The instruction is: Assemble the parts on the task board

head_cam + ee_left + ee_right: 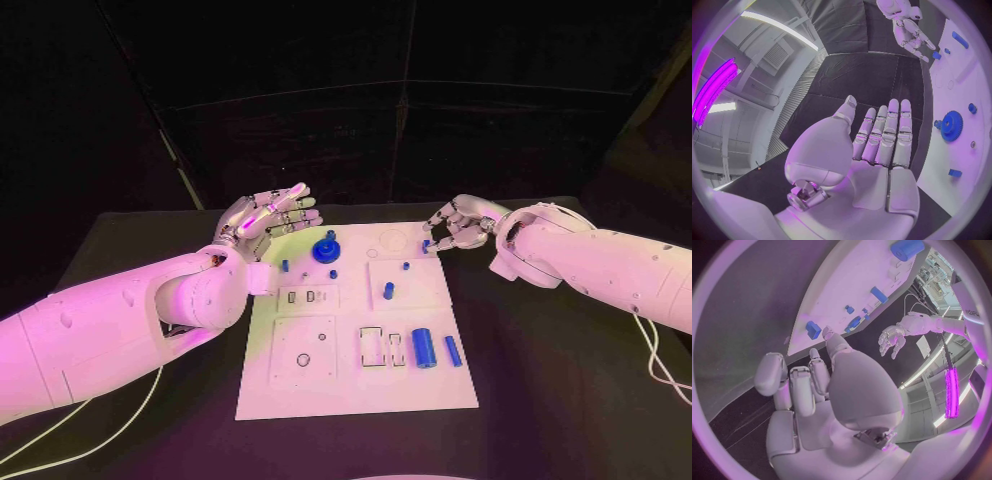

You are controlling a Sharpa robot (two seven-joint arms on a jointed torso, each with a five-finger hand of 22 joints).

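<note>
In the head view we see the task board point(353, 390) lying in the middle of the black table point(562, 400), reaching from the lower centre of the frame up to its middle. Nearest us on the board, right of centre, a blue cylinder point(423, 347) lies beside a slimmer blue bar point(453, 350). Higher up, near the frame's centre, a small blue pin point(388, 290) lies on the board, and above and left of it a blue gear point(326, 250) stands near the board's far edge. At the far left corner of the board we find the left hand point(268, 218), raised above the table, its fingers straight and spread, holding nothing. At the far right corner the right hand point(462, 228) has its fingers curled in, and a small blue part point(427, 244) sits at its fingertips; we cannot tell whether it is pinched.
</note>
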